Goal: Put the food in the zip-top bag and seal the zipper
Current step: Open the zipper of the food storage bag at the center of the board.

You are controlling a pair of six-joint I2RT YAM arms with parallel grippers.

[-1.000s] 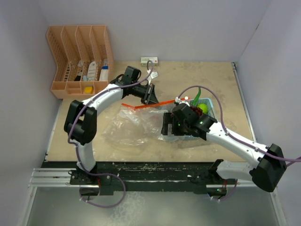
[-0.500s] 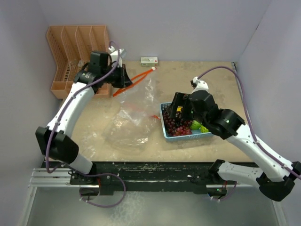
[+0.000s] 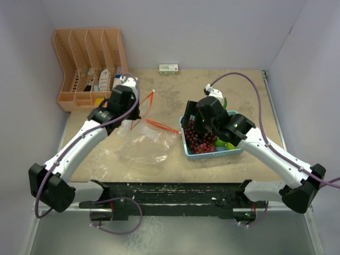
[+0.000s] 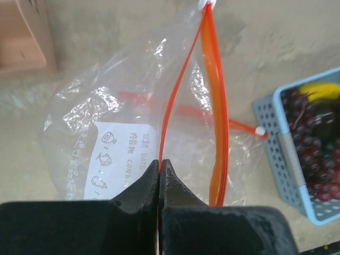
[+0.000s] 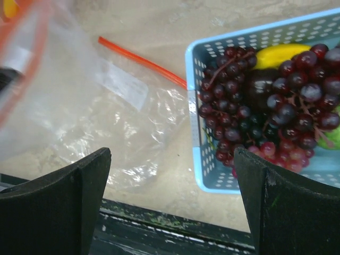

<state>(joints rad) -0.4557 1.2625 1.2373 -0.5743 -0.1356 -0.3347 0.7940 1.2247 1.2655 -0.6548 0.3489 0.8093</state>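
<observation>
The clear zip-top bag (image 3: pixel 142 147) lies crumpled on the table left of a light-blue basket (image 3: pixel 212 154). My left gripper (image 3: pixel 135 110) is shut on one lip of the bag's orange zipper (image 4: pixel 218 106). In the left wrist view the fingertips (image 4: pixel 160 162) pinch that thin orange edge and the mouth gapes open. The food sits in the basket: dark red grapes (image 5: pixel 265 101), a yellow banana (image 5: pixel 276 53) and a green fruit (image 5: pixel 332 135). My right gripper (image 5: pixel 171 154) hangs open over the basket's left end (image 3: pixel 192 126), holding nothing.
A peach slotted organiser (image 3: pixel 90 64) stands at the back left, close behind my left arm. A small white box (image 3: pixel 169 68) lies against the back wall. The black rail (image 3: pixel 170 191) runs along the table's near edge, just below the bag.
My left arm has swung left from over the bag toward the organiser, still pinching the zipper lip. My right gripper has shifted over the basket's left end and stayed open.
</observation>
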